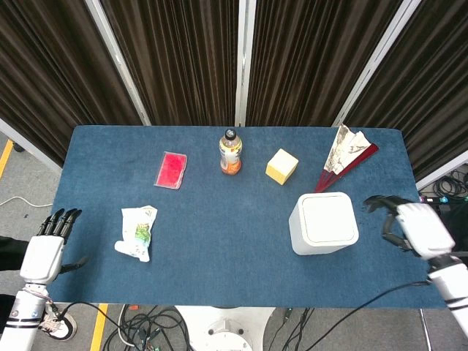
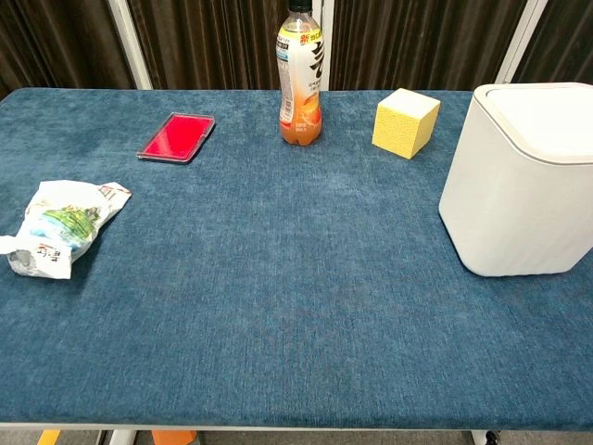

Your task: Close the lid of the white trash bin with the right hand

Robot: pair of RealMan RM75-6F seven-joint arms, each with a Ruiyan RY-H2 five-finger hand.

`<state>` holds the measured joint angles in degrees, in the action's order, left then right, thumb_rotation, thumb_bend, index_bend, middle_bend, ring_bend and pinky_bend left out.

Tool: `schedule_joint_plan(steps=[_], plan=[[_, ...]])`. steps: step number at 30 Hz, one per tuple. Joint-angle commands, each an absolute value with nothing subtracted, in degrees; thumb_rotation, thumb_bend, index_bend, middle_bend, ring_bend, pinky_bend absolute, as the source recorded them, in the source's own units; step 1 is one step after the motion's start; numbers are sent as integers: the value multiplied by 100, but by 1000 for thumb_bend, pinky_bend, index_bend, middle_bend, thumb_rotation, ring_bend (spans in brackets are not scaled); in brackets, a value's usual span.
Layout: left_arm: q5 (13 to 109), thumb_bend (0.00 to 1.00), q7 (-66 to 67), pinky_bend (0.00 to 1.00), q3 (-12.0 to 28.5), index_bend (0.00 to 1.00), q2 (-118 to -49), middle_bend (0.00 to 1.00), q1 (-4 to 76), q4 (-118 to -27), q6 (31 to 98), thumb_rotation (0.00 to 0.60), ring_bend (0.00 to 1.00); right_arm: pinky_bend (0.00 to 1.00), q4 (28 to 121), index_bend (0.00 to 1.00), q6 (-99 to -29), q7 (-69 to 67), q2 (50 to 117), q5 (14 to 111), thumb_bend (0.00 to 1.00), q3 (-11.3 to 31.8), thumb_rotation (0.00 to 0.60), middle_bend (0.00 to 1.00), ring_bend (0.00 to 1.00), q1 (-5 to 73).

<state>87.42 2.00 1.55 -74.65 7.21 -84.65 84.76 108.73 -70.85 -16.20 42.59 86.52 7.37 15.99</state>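
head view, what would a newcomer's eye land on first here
Likely the white trash bin on the right of the blue table, its lid flat, with the right hand just off to its right, touching nothing. Next the bright things along the far side: a red case, an orange drink bottle, a yellow cube and a folding fan.

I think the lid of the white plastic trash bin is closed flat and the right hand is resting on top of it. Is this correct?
Not quite. The lid of the white plastic trash bin is closed flat, but the right hand is not resting on it. The head view shows that hand off to the bin's right, over the right edge of the blue table, touching nothing. The chest view shows the lid bare.
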Motion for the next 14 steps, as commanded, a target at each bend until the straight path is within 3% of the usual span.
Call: schedule_joint_plan(steps=[1,6,8,14], plan=[[8751,80,224,126,149,96,-7470,98,728,-8476,8463,600,41,36,8813,12,-8801,-363,6401,8616,480,447,494,102,12,472],[8738,80,233,126,161,96,-7457,98,752,-8493,8423,600,41,0,7411,0,-8861,-195,7456,8399,69,339,494,0,0,272],[8734,80,226,125,160,96,-7467,98,758,-8480,8408,600,41,0,7340,0,-8728,-177,7541,8363,3,301,495,0,0,280],[8716,80,185,126,131,96,-7542,98,741,-8401,8385,600,41,0,7357,0,-8666,-124,7607,8403,0,334,493,0,0,333]])
